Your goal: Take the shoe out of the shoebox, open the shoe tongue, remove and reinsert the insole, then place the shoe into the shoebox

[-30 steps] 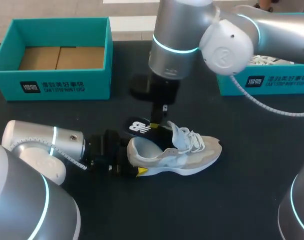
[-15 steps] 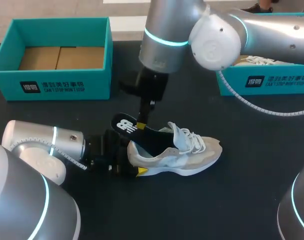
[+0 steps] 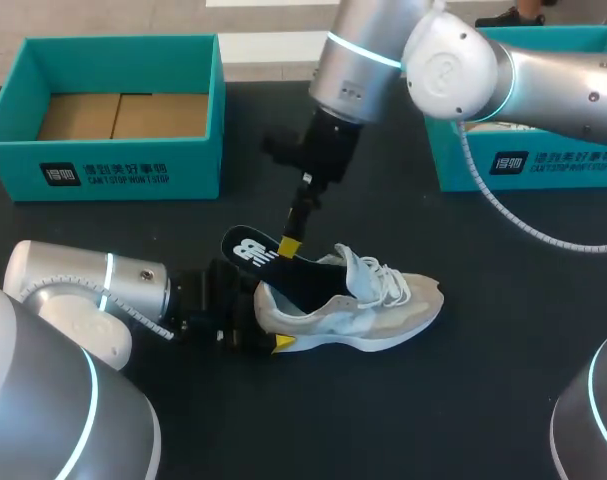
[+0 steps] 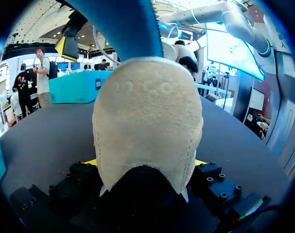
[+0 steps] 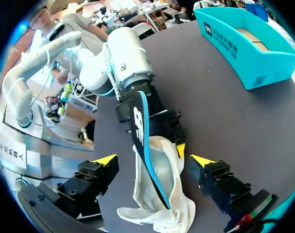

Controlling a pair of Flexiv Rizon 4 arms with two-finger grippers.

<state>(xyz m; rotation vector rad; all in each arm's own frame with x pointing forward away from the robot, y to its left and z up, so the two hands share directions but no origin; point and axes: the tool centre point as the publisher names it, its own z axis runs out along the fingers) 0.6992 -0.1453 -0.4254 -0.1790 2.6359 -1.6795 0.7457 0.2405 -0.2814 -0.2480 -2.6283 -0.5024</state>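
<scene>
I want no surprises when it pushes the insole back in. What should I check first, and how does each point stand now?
1. Shoe braced: ok, the left gripper has its jaws clamped on the heel from both sides.
2. Insole seated: not ok, its heel end sticks up out of the shoe.
3. Right gripper holding the insole: not ok, its jaws stand wide apart around it.
4. Tongue out of the way: ok, it stands lifted forward.
5. Left shoebox free for the shoe: ok, only its cardboard floor shows.
</scene>
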